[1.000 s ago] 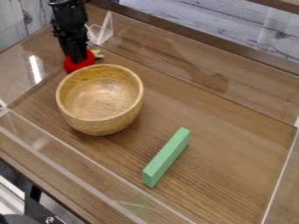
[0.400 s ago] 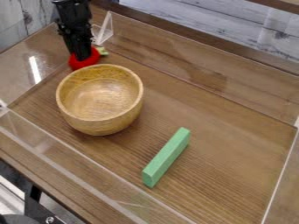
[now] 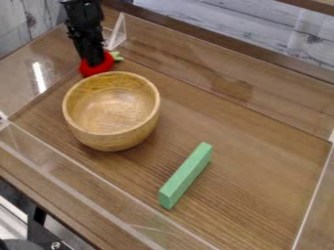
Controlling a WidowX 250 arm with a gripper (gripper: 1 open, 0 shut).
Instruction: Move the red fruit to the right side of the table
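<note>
1. Red fruit (image 3: 92, 67) sits at the far left of the table (image 3: 261, 117), just beyond the far rim of the wooden bowl (image 3: 112, 109). Its red body shows around the claw tips, and its green stem shows to the right of the claw.

2. Black claw (image 3: 88, 55) points steeply down onto the fruit from above. Jaws are drawn in tight on the red fruit, gripping it near the top. Fruit appears to be at or very near the table surface; cannot tell whether it has cleared the wood.

3. Reason for the top-down grip, as I judge it: the fruit is small and the bowl stands close beside it, so a vertical approach keeps the fingers clear of the bowl rim and of the clear acrylic wall (image 3: 33, 44) at the far left.

4. Green block (image 3: 187, 175) lies flat toward the near right, at an angle, well apart from the bowl and the fruit. It plays no part in the task.

5. Stage: grasp made, transfer not yet done. The right side of the table is bare wood beyond the block.

6. Next move calls for a lift high enough to clear the bowl, then a carry to the right. Risk: a small, glossy fruit could slip out of a pinch near its top.
</note>
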